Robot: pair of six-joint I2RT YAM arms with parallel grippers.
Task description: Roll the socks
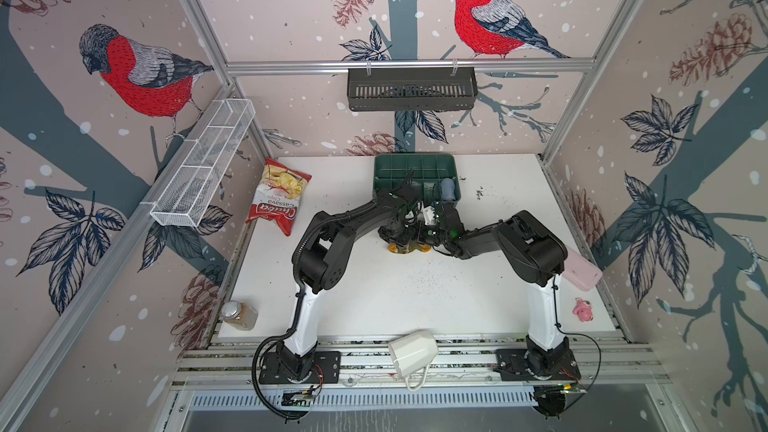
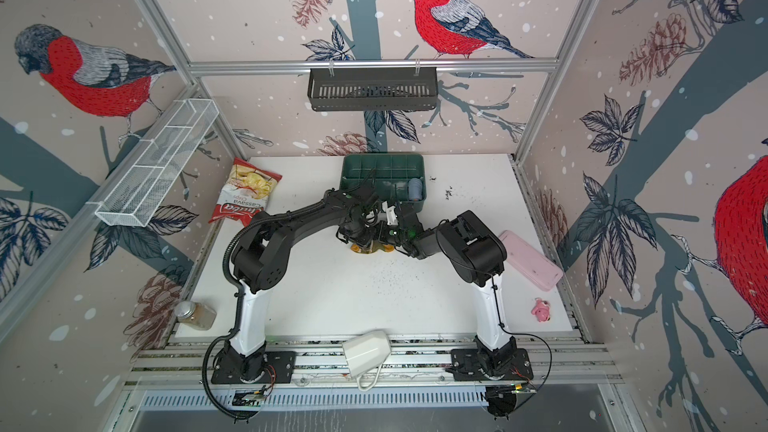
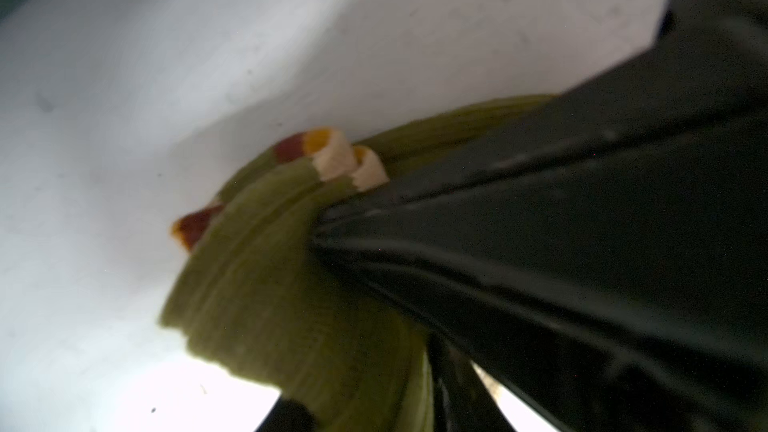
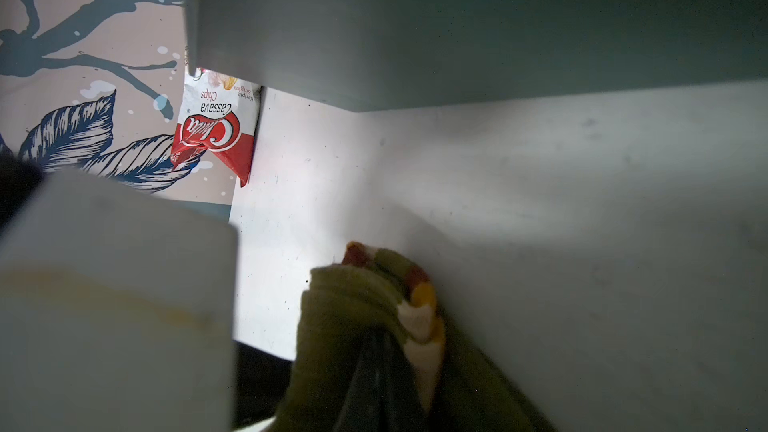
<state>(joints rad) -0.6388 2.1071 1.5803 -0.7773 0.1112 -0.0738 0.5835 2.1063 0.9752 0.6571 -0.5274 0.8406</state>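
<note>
**Two robot arms meet over olive-green socks**

Both arms bend at the elbow and reach inward with wrists tipped down. The left gripper (image 1: pixel 397 233) and right gripper (image 1: pixel 432 235) stand just beside each other. The socks (image 1: pixel 409 248) lie bunched on the white table (image 1: pixel 395 297), directly beneath both. The right gripper is closed, pinching the knit by the striped cuffs. A left finger (image 3: pixel 457 243) presses into the fabric; that gripper stands partly open. A green compartment tray (image 1: pixel 415 160) sits just beyond them.

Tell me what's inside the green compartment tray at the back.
Inside the green tray, a blue-grey sock roll sits in the right-end compartment. The other visible compartments look empty. The left arm hides part of its near side.
</note>
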